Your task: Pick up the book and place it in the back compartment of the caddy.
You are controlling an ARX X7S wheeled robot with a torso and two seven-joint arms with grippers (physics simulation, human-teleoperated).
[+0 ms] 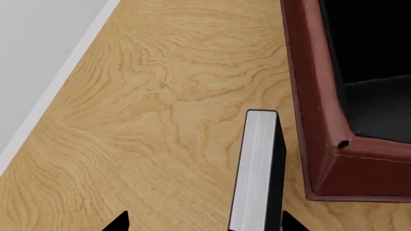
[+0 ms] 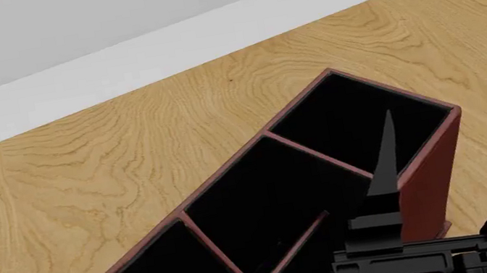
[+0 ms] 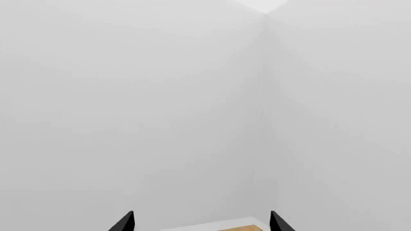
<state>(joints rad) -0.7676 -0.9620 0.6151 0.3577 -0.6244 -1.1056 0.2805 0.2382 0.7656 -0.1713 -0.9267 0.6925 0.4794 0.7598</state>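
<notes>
Between my left gripper's (image 1: pixel 200 224) wide-apart tips stands the book (image 1: pixel 253 173), just beside the caddy (image 1: pixel 321 120); squeezing crooked could tip it, while my right gripper (image 2: pixel 465 145) hangs wide.

The book (image 1: pixel 257 168) stands on edge on the wooden table (image 1: pixel 141 120), white page edges facing the left wrist camera and a black cover along one side. It lies just beside the outer wall of the caddy (image 2: pixel 425 173), not inside it. The caddy is a long dark red box with a black interior, divided by thin red partitions, set diagonally on the tabletop.
</notes>
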